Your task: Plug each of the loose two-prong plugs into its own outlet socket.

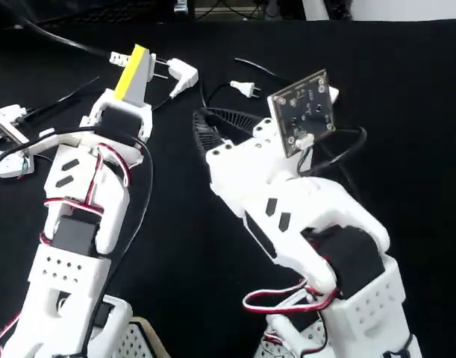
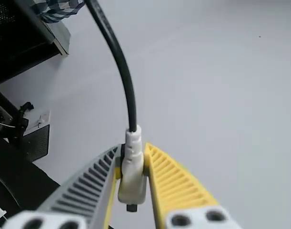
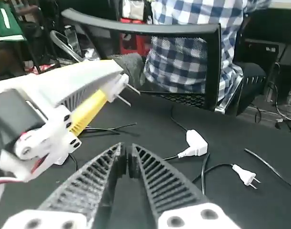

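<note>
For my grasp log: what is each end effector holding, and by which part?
The left end effector clamps a white plug by its body; the right end effector holds nothing.

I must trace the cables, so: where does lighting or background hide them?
High view: the black cables nearly vanish on the black table, while the white angled plug stands out. Left wrist view: the held plug and its dark cable are plain against the pale background. Right wrist view: thin cables are faint on the table.
</note>
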Action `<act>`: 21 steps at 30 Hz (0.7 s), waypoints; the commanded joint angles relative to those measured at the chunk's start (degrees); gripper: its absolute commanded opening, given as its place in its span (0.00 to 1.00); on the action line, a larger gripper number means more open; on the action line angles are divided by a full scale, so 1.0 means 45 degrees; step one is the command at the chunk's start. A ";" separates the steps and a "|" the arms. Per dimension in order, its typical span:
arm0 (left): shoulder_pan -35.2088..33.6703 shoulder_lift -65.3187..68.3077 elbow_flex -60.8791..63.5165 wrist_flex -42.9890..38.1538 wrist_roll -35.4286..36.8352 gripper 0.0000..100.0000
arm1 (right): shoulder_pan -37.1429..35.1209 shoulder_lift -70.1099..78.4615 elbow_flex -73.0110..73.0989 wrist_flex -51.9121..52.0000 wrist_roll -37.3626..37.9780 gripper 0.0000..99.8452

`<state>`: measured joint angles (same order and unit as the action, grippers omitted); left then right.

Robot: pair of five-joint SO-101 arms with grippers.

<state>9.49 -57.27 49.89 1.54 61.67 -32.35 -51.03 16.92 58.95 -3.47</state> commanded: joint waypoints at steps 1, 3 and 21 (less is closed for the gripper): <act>0.0381 0.0313 -0.0264 -0.0332 0.0078 0.03 | 0.0332 -0.0127 -0.0010 -0.0234 0.0098 0.01; 0.0381 0.0430 -0.0283 -0.0332 0.0078 0.03 | 0.0918 -0.0127 0.0029 -0.0274 0.0117 0.01; 0.0186 0.0469 -0.0440 -0.0254 0.0078 0.03 | 0.2129 0.0225 0.3565 -0.5626 -0.1289 0.01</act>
<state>10.73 -54.64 49.89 1.54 61.67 -21.71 -50.15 32.92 35.30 -7.78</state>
